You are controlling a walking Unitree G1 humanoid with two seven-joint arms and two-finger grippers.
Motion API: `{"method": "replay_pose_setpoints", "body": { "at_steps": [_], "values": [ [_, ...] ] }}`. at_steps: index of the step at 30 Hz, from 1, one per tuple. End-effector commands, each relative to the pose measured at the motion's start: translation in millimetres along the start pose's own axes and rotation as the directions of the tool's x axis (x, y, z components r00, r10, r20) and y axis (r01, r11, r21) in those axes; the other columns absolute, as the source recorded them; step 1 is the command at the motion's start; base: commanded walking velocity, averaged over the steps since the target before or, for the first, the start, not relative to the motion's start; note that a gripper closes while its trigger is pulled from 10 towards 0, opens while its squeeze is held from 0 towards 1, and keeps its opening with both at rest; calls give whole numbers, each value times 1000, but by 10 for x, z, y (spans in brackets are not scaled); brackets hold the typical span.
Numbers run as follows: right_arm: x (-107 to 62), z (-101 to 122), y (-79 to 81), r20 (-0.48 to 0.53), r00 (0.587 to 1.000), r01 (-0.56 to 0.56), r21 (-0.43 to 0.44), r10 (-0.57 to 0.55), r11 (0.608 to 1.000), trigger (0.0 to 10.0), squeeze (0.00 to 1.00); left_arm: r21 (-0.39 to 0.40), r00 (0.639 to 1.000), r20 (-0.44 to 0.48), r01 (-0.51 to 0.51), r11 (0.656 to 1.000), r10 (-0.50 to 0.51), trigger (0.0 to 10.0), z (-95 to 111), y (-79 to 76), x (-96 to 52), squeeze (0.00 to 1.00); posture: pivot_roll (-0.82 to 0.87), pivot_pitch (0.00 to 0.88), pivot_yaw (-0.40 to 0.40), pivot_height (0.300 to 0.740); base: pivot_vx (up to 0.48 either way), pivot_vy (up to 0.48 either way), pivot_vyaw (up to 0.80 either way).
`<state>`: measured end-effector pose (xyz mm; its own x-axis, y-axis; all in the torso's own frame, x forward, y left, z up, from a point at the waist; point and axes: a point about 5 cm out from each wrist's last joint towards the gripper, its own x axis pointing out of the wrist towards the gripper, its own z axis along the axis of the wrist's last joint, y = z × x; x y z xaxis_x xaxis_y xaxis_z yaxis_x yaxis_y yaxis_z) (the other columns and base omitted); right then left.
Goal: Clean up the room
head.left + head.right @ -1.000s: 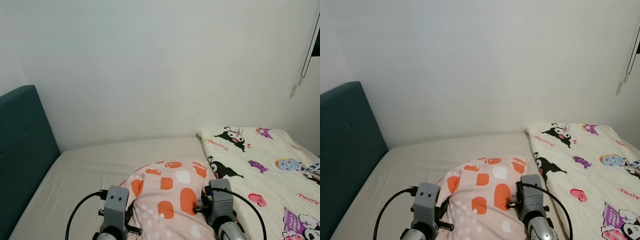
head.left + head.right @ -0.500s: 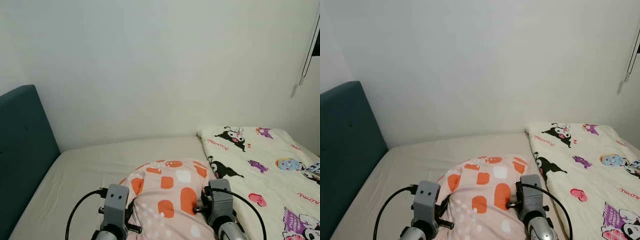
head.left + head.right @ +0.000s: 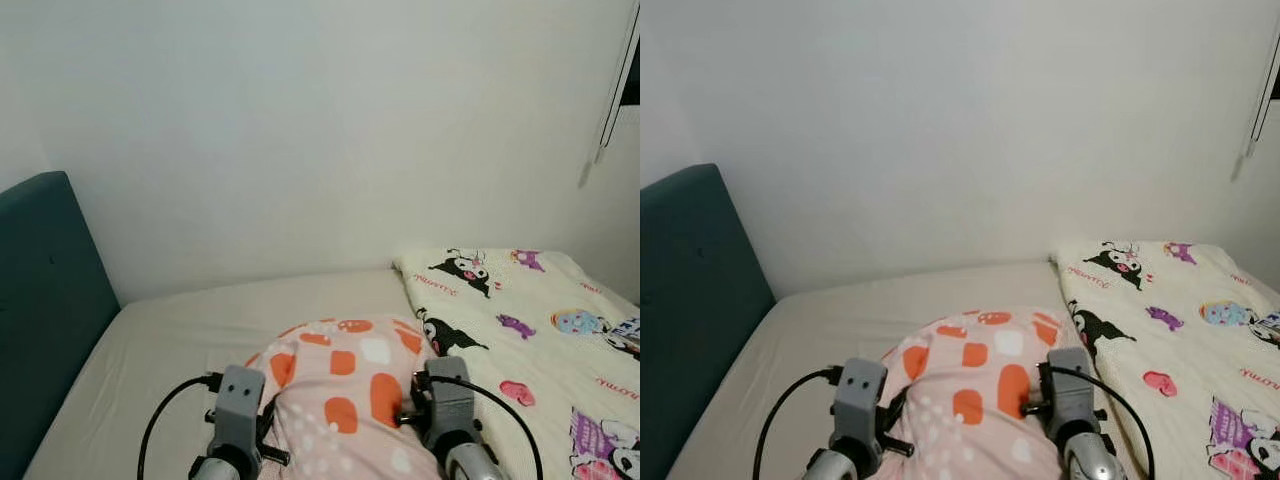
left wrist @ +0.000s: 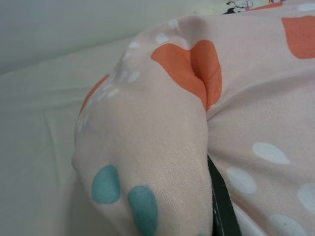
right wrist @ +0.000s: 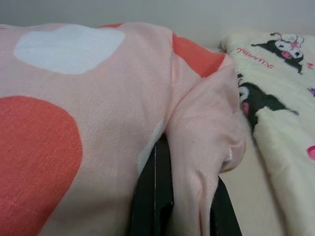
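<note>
A pink pillow [image 3: 345, 385] with orange and white patches is held up over the beige mattress [image 3: 170, 340], between my two arms at the bottom of the eye views. My left gripper [image 3: 255, 425] is pressed into the pillow's left side. In the left wrist view, one black finger [image 4: 220, 196] shows under bunched fabric [image 4: 147, 147]. My right gripper [image 5: 189, 194] is shut on a fold at the pillow's right corner, which sits between two black fingers [image 5: 156, 196].
A dark teal headboard [image 3: 40, 300] stands at the left. A cream blanket with cartoon prints [image 3: 520, 330] covers the bed's right side. A white wall [image 3: 320, 130] runs behind the bed. A window blind cord [image 3: 600, 110] hangs at the far right.
The view has shifted a little. The pillow stays held between both grippers in nearly the same place.
</note>
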<state>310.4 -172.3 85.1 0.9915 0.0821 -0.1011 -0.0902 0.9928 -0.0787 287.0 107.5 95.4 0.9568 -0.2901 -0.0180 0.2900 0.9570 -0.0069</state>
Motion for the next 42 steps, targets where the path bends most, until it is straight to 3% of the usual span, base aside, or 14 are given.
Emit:
{"method": "replay_pose_setpoints", "body": {
  "at_steps": [1, 24, 30, 42],
  "values": [
    [14, 35, 116, 31, 999, -40, -1, 40, 999, 10000, 0, 15, 998, 58, 4, 1000, -5, 10000, 104, 22, 17, 0, -79, 37, 22, 740, 0, 480, 0],
    [7, 23, 112, 31, 999, -33, 1, 33, 999, 10000, 0, 19, 998, 62, 11, 1000, -12, 10000, 118, 34, 12, 0, -78, 46, 28, 740, 0, 480, 0],
    [8, 22, 103, 30, 999, -28, 3, 28, 1000, 10000, 0, 68, 998, 66, 17, 998, -21, 10000, 142, 17, 18, 0, -78, 46, 30, 740, 0, -240, 0],
    [-2, 14, 88, 30, 999, -19, 6, 19, 1000, 10000, 0, 91, 997, 65, 36, 995, -42, 10000, 130, -20, 7, 0, -79, 47, 34, 740, 0, -400, 0]
  ]
}}
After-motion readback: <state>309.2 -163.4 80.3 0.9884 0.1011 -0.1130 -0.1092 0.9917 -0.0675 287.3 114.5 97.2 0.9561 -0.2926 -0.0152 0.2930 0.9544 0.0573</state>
